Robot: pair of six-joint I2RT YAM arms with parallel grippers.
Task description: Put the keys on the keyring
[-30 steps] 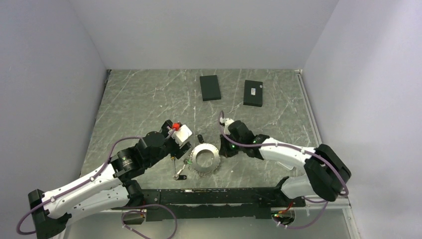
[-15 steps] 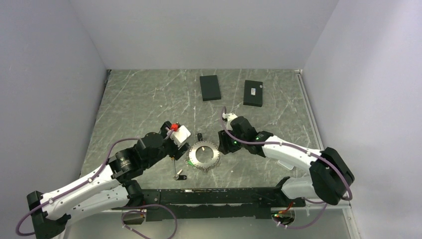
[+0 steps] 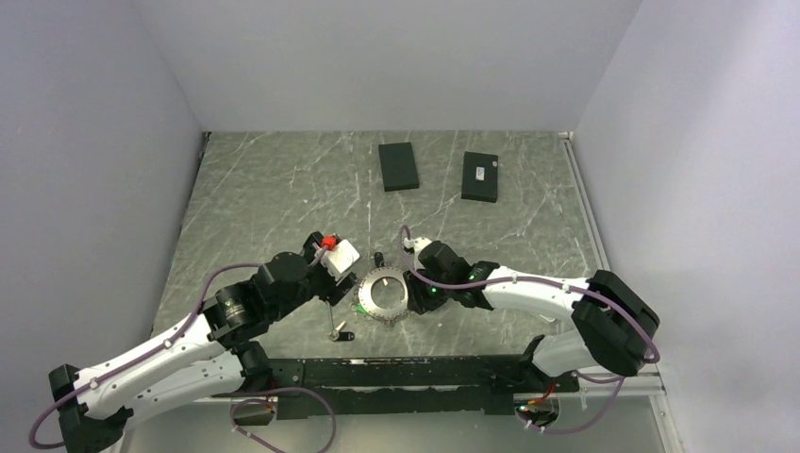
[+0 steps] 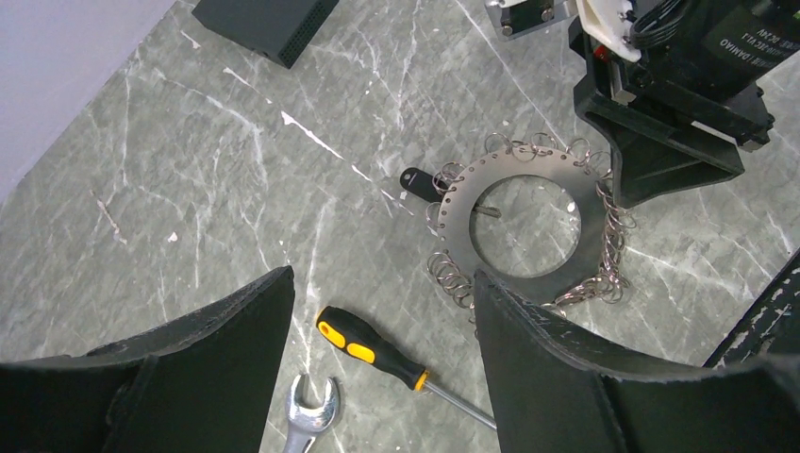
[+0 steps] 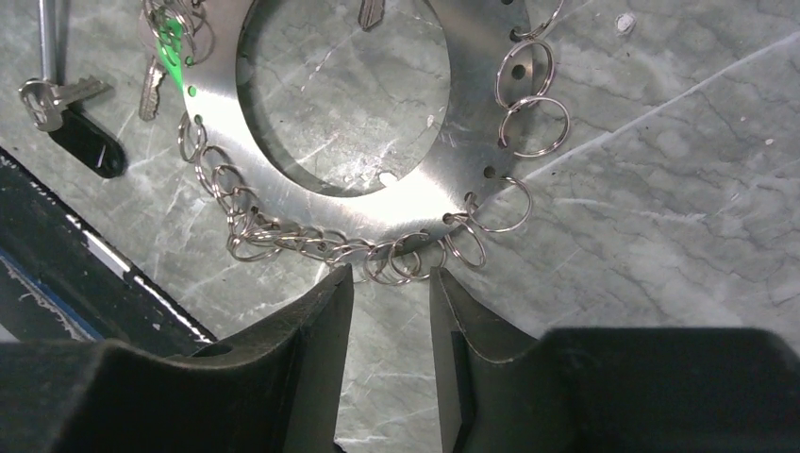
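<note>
The keyring (image 3: 370, 300) lies flat in front of both arms, its rim hung with small split rings and chain (image 5: 283, 236). A green tag (image 5: 170, 45) and a silver key (image 5: 149, 87) hang at its edge. One black-headed key (image 4: 417, 181) lies against the keyring's (image 4: 455, 209) far side. Another black-headed key (image 5: 85, 146) lies near the front rail. My right gripper (image 5: 390, 274) is open and empty, with its tips just short of the rings on the keyring's (image 5: 472, 113) right rim. My left gripper (image 4: 382, 278) is wide open above the screwdriver (image 4: 373, 349), holding nothing.
A silver wrench (image 4: 309, 415) lies beside the screwdriver. Two black boxes (image 3: 398, 166) (image 3: 480, 176) sit at the back of the marble table. The black base rail (image 3: 406, 373) runs along the near edge.
My right arm has moved only slightly at the keyring's right rim, and its jaws have gone from shut to open. The left arm has barely moved.
</note>
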